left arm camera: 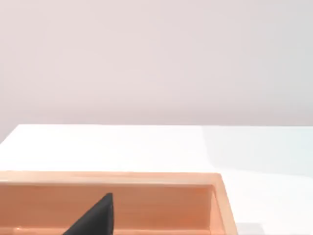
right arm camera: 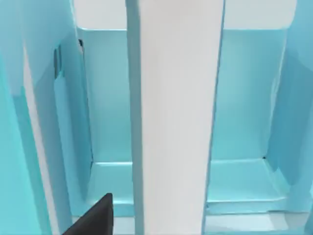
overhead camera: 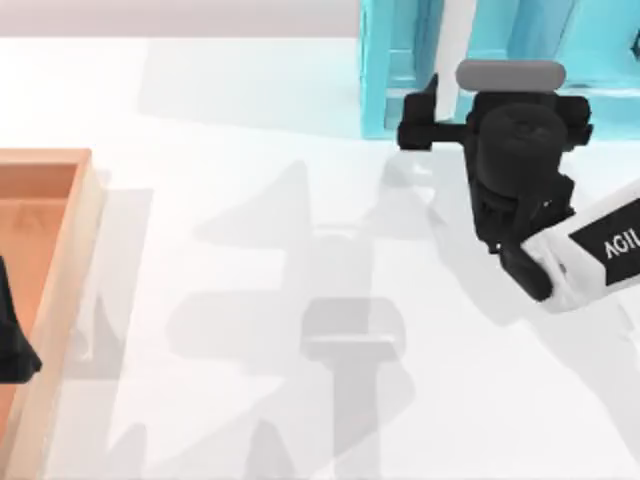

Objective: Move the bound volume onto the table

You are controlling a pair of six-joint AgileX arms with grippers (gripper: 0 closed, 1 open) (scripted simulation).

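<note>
The bound volume (overhead camera: 455, 35) stands upright in a cyan shelf unit (overhead camera: 385, 70) at the table's back right, its white page edges facing out. In the right wrist view the bound volume (right arm camera: 176, 117) fills the centre as a white slab with thin teal covers. My right gripper (overhead camera: 468, 100) is open right at the shelf front, level with the book. One of its fingers (right arm camera: 95, 215) sits just beside the book's cover without touching it. The white table (overhead camera: 250, 200) spreads out in front. My left gripper (overhead camera: 12, 335) hangs open over the tray at the far left.
An orange-brown wooden tray (overhead camera: 70, 250) with a raised rim lies along the table's left edge, and the left wrist view shows the tray (left arm camera: 146, 178) too. Shelf dividers (right arm camera: 56, 127) flank the book with wide gaps on both sides.
</note>
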